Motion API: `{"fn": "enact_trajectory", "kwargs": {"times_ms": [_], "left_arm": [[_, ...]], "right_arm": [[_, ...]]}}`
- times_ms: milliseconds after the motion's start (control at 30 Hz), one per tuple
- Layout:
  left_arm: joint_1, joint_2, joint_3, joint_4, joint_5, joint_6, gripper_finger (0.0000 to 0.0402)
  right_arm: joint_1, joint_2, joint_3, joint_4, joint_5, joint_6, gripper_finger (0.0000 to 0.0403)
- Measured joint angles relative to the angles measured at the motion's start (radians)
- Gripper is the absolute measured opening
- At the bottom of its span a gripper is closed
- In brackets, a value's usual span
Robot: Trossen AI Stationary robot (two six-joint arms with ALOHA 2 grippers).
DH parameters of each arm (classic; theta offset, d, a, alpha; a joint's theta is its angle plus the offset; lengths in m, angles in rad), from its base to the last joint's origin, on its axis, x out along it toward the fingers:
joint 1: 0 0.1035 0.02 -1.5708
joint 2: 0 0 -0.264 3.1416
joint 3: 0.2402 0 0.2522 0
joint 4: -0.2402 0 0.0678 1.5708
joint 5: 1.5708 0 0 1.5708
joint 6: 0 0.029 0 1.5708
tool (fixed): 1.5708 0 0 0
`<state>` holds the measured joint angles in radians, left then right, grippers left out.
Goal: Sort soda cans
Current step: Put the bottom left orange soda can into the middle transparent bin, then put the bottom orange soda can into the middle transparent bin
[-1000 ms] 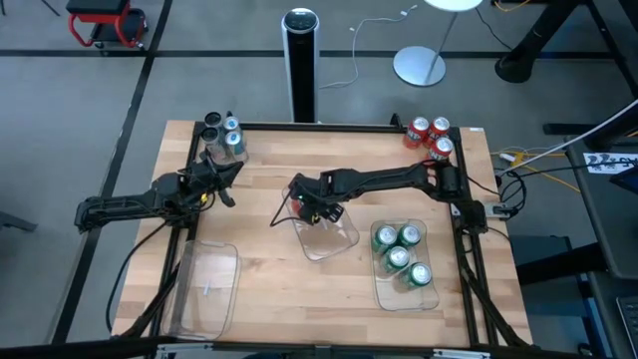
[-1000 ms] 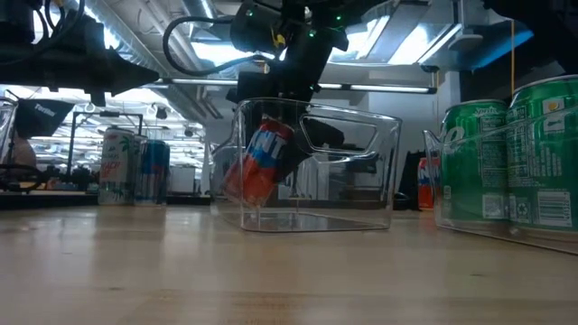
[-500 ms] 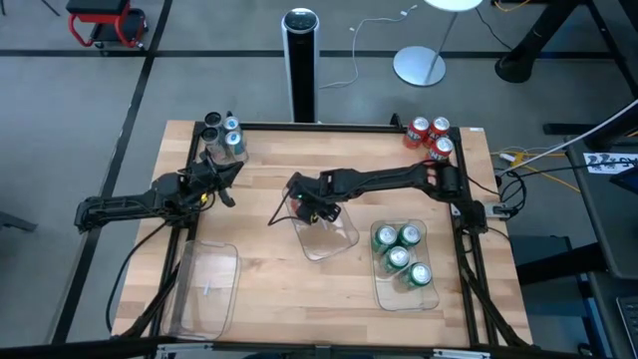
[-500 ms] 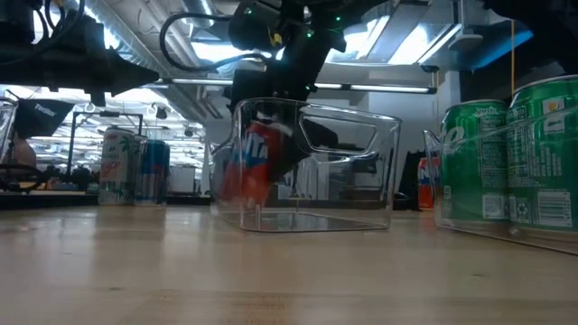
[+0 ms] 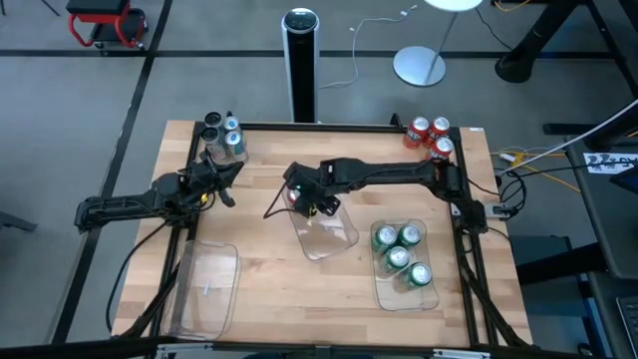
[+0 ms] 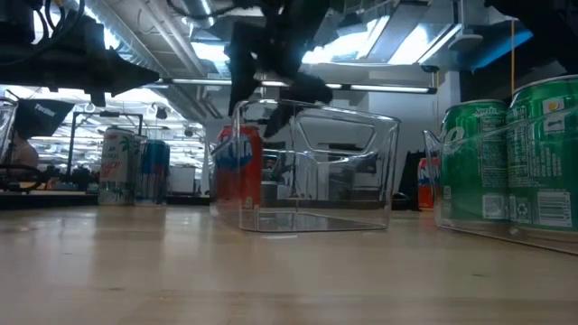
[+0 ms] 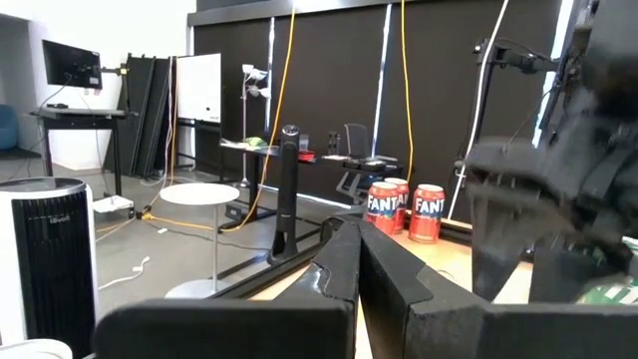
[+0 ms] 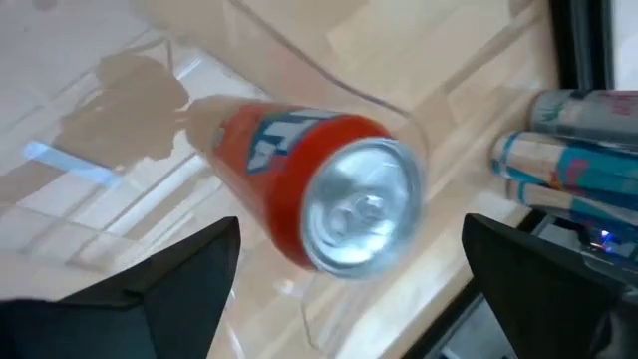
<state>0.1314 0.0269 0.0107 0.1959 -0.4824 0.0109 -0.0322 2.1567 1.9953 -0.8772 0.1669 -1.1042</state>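
My right gripper [image 5: 311, 202] hangs with its fingers spread wide and empty just above a red can [image 6: 237, 168], which stands upright inside the clear tray [image 5: 334, 239] at the middle of the desk [image 5: 269, 289], against the tray's far-left corner. My left gripper [image 5: 227, 181] is closed on nothing and waits near the silver cans [image 5: 225, 137] at the desk's far-left corner. Three more red cans [image 5: 431, 134] stand at the far-right corner, and four green cans [image 5: 401, 254] fill the tray on the right.

Bright overhead light; right wrist view motion-blurred.
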Motion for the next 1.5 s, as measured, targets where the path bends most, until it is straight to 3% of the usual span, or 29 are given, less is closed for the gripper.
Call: {"fn": "enact_trajectory", "kwargs": {"times_ms": [233, 533, 700, 833, 1167, 1500], "left_arm": [[0.000, 0.000, 0.000, -0.004, 0.000, 0.000, 0.0000], [0.000, 0.000, 0.000, -0.009, 0.000, -0.003, 0.0000], [0.000, 0.000, 0.000, -0.009, 0.000, -0.005, 0.0000], [0.000, 0.000, 0.000, -0.009, 0.000, -0.007, 0.0000], [0.000, 0.000, 0.000, -0.008, 0.000, -0.015, 0.0000], [0.000, 0.000, 0.000, -0.005, 0.000, -0.015, 0.0000]], "right_arm": [[0.000, -0.014, 0.151, -0.296, 0.000, 0.060, 0.0381], [-0.015, -0.156, 0.098, -0.548, 0.133, 0.222, 0.0381], [-0.021, -0.286, -0.004, -0.649, 0.314, 0.340, 0.0381], [-0.054, -0.435, -0.157, -0.694, 0.395, 0.463, 0.0381], [-0.317, -0.830, -0.568, -0.695, 0.412, 0.643, 0.0381], [-0.514, -0.882, -0.615, -0.679, 0.464, 0.660, 0.0381]]}}
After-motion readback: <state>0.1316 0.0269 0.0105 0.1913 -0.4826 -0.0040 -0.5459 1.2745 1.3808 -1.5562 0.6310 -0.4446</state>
